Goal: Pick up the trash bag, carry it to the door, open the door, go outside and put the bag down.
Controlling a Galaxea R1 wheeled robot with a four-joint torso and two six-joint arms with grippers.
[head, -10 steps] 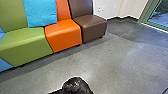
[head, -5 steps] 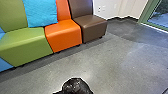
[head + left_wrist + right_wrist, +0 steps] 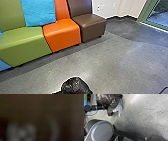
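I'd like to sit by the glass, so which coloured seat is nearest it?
The brown seat. It ends the row on the side toward the green-framed glass; the orange seat is one place farther away.

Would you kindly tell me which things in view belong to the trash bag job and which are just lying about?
Part of the job:
- black trash bag
- green-framed glass, possibly the door, though I cannot tell

Just there:
- blue cushion
- green seat
- orange seat
- brown seat
- wall outlet
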